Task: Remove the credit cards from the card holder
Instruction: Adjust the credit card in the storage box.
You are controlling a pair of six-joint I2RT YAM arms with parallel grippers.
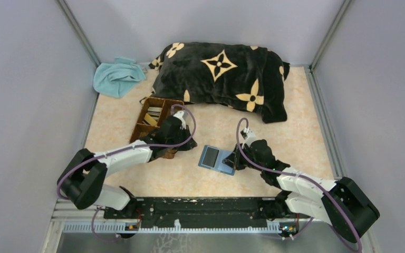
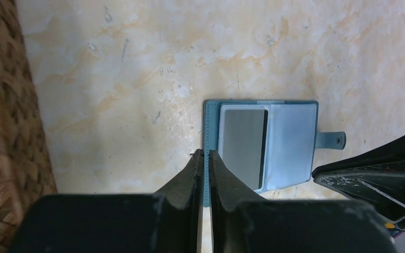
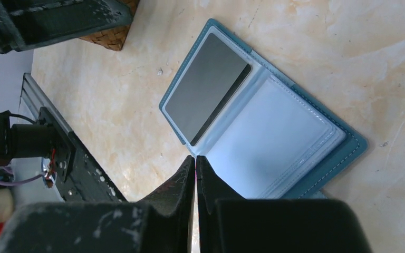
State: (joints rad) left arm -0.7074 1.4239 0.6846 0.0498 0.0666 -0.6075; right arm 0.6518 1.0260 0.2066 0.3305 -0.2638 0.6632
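The card holder (image 1: 216, 158) lies open and flat on the table, teal outside and pale blue inside. A dark grey credit card (image 2: 242, 142) sits in the clear sleeve of its left half (image 3: 205, 89); the right half shows only pale sleeves. My left gripper (image 1: 185, 149) hangs above the table just left of the holder, its fingers (image 2: 190, 174) shut to a thin slit with nothing seen between them. My right gripper (image 3: 195, 157) is shut, with its tips at the near edge of the holder's pale right page (image 1: 235, 159). Whether it pinches anything is hidden.
A brown woven compartment tray (image 1: 150, 121) stands left of the holder, beside my left wrist, with pale flat items in it. A black pillow with a tan flower pattern (image 1: 221, 74) lies at the back, and a teal cloth (image 1: 117, 76) at the back left.
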